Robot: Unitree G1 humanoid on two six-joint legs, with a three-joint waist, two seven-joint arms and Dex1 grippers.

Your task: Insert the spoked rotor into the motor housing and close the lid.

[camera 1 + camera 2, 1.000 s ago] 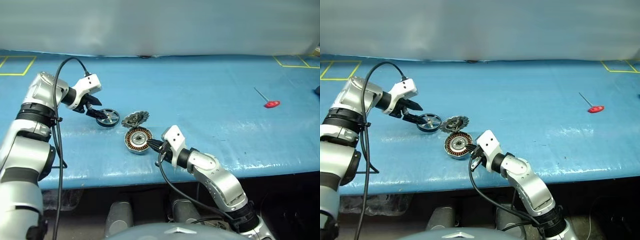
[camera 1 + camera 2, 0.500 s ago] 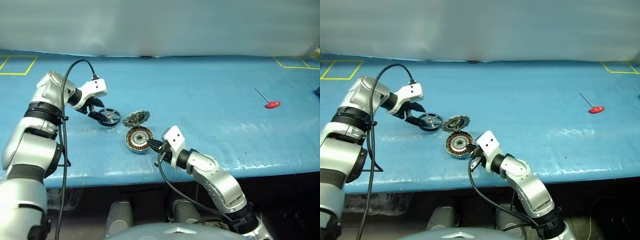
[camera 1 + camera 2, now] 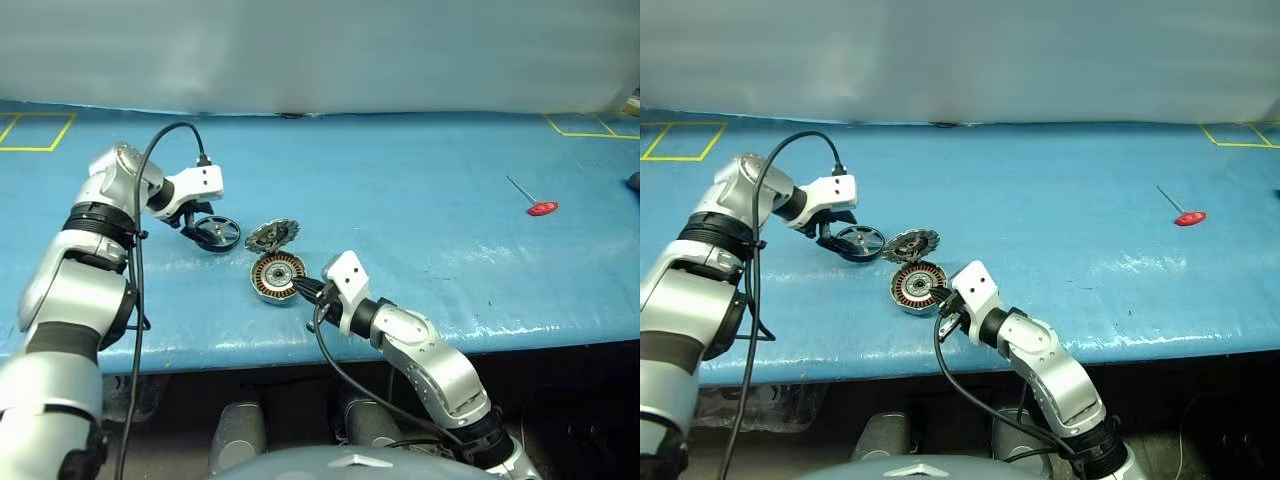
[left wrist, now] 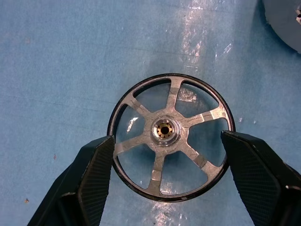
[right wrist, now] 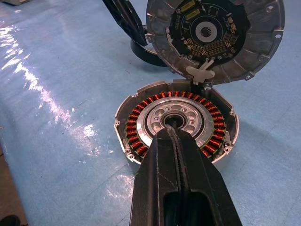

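The spoked rotor (image 4: 170, 136), a dark ring with silver spokes and a shiny hub, lies flat on the blue table (image 3: 420, 190). My left gripper (image 4: 168, 141) points down over it, open, with one finger on each side of the rim; I cannot tell if the pads touch it. The motor housing (image 5: 176, 120) with its copper coils sits to the right of the rotor, nearer the table's front edge. Its lid (image 5: 214, 37) stands raised on the far edge, inner face toward me. My right gripper (image 5: 175, 136) is shut and empty, its tip over the housing's near side.
A tool with a red handle (image 3: 543, 208) lies far to the right. Yellow tape marks (image 3: 30, 130) sit at the table's far corners. A black cable (image 3: 160, 135) loops above my left wrist. The table's front edge (image 3: 300, 350) runs just behind my right arm.
My left wrist has rolled and the forearm has swung in, so the fingers now straddle the rotor more squarely. The rotor, housing, lid and right arm have not moved.
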